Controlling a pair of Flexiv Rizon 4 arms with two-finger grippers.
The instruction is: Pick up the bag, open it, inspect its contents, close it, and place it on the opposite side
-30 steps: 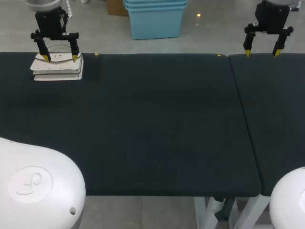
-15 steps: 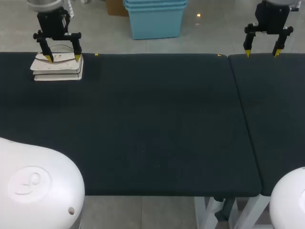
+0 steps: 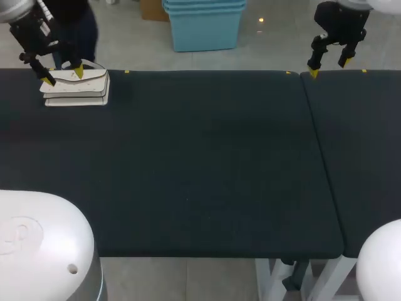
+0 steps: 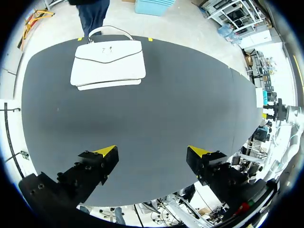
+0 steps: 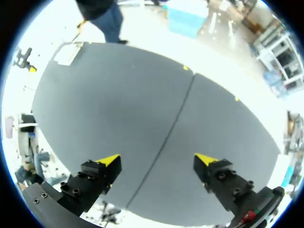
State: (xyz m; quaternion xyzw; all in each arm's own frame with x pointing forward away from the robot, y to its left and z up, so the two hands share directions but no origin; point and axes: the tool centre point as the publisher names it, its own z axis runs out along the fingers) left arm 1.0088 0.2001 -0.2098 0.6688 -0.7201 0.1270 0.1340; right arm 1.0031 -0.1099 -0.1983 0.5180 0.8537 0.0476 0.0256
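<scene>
Ahead of the left pincer (image 4: 153, 152): the white bag (image 4: 108, 64) lies flat on the desk (image 3: 200, 163), flap shut, its handle on the side away from the pincer.
Left pincer: spread wide and empty; only bare desk shows between its yellow tips, and the bag sits clear of both.
Right pincer (image 3: 327, 68): also spread wide, gripping nothing, hanging over the desk's far edge, well apart from the bag.
Done so far: nothing that I can see; the bag is not yet grasped or lifted.
Left to do: by my reckoning all of it: grasp, lift, open, look inside, close, then set down toward the right pincer's side.
</scene>
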